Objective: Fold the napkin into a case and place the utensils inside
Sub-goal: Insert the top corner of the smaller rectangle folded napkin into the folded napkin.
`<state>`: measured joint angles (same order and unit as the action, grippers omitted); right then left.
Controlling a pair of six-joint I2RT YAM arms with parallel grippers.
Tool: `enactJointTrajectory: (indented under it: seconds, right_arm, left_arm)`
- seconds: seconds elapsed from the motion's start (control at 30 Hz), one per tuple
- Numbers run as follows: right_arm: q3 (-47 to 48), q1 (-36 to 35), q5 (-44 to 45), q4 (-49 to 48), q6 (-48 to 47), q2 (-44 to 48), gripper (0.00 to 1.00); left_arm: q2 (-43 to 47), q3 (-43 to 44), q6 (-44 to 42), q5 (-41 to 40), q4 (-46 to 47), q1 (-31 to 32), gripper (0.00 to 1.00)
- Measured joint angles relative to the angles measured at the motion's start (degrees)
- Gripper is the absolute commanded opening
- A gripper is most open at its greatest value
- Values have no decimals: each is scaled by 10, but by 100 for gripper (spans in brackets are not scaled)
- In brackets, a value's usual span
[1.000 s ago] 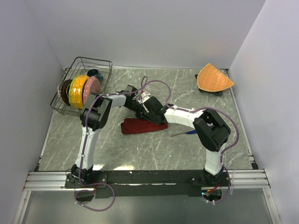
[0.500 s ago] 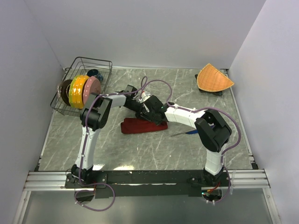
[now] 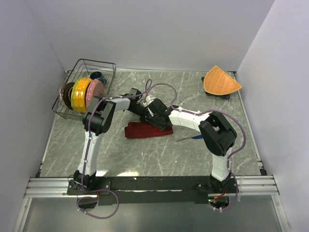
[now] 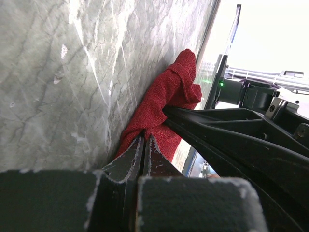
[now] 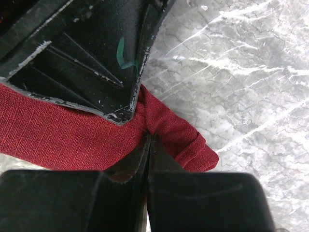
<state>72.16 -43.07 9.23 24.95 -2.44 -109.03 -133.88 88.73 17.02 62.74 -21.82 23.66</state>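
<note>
Top external view: the napkin [image 3: 142, 131] is seen bunched into a narrow dark red band near the middle of the table [image 3: 145, 159], and both arms are bent over its right end. On the left wrist view, the left gripper [image 4: 144, 144] is closed tight, and an edge of the napkin is pinched between its fingertips. On the right wrist view, the right gripper [image 5: 148, 141] is pressed shut on a fold of the cloth, just beside the other gripper's finger. The utensils [image 3: 190, 138] are seen lying on the table near the napkin's right end, beside the right arm.
</note>
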Motion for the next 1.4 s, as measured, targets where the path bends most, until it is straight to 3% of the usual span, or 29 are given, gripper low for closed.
enactJointTrajectory:
  seconds: [0.1, 0.23, 0.33, 0.53, 0.67, 0.8, 0.97, 1.1, 1.4]
  right_arm:
    - [0, 3, -4, 0, 4, -1, 0]
    - [0, 10, -10, -1, 17, -2, 0]
    - [0, 13, -14, -2, 22, -2, 0]
    - [0, 13, -15, -2, 27, -2, 0]
    - [0, 14, -15, -2, 28, -2, 0]
    - [0, 14, -15, -2, 29, -2, 0]
    - [0, 14, -15, -2, 30, -2, 0]
    - [1, 14, -15, -2, 30, -2, 0]
    - [4, 15, -17, 2, 30, -3, 0]
  left_arm:
    - [0, 0, 5, 0, 0, -1, 7]
    - [2, -9, 15, 1, 9, -5, 28]
    - [16, -24, 22, 4, 9, -16, 37]
    - [66, -47, -2, -22, -9, -67, 46]
    - [98, -56, -67, -22, -55, -106, 52]
    - [127, -59, -176, -22, -125, -139, 70]
    - [172, -68, -348, -43, -207, -160, 69]
    - [222, -101, -447, -71, -222, -148, 62]
    - [234, -116, -556, -156, -203, -62, 57]
